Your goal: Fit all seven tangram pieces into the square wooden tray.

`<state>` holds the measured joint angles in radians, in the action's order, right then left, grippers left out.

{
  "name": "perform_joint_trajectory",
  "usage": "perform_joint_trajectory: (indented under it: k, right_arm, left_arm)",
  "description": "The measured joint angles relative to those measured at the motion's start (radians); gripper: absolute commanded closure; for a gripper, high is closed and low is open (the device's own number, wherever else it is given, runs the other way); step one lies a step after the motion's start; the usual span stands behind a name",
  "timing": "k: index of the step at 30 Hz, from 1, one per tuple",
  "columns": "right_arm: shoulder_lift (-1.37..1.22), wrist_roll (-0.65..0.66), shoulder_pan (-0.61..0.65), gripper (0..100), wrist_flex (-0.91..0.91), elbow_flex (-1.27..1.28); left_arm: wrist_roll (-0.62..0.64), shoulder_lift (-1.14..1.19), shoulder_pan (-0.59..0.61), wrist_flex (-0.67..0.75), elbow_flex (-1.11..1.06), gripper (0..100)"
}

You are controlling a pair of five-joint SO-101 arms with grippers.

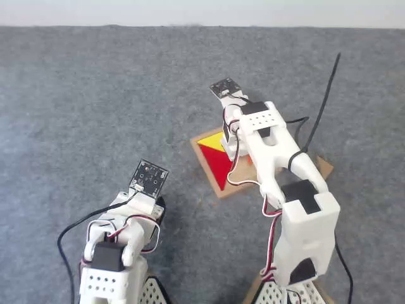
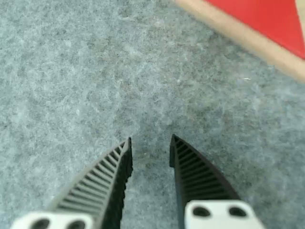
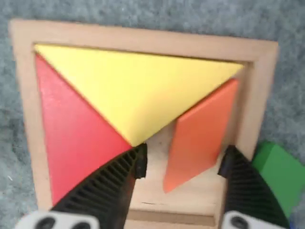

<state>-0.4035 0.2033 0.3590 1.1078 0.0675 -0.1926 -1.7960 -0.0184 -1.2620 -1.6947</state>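
The square wooden tray (image 3: 143,36) holds a large yellow triangle (image 3: 133,86), a large red triangle (image 3: 71,133) and an orange parallelogram (image 3: 198,138). My right gripper (image 3: 183,160) hovers open over the tray, its fingers either side of the orange piece's lower end. A green piece (image 3: 281,171) lies on the carpet just outside the tray's rim. In the high view the right arm (image 1: 272,145) covers most of the tray (image 1: 324,166). My left gripper (image 2: 150,143) is open with nothing in it, low over the carpet, short of the tray's corner (image 2: 238,33).
Grey carpet (image 1: 95,95) covers the whole table. The left arm (image 1: 126,234) sits folded at the near left, apart from the tray. Wide bare carpet lies to the left and at the back.
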Motion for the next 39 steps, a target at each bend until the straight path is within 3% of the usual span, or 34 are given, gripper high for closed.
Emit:
perform_joint_trajectory:
  k: [13, 18, 28, 39]
  right_arm:
    - [0.012, -0.002, 0.034, 62.6, 0.000, -0.046]
    - [0.140, 0.000, 0.068, 62.6, 0.000, 0.028]
    - [0.364, -0.002, -0.176, 62.6, -0.109, 0.270]
    - [0.299, -0.002, -0.344, 62.6, -0.155, 0.278]
  left_arm:
    - [0.000, 0.000, 0.000, 0.000, 0.000, 88]
    - [0.000, 0.000, -0.002, 0.000, 0.000, 88]
    - [0.000, 0.000, 0.002, 0.000, 0.000, 88]
    - [0.000, 0.000, -0.002, 0.000, 0.000, 88]
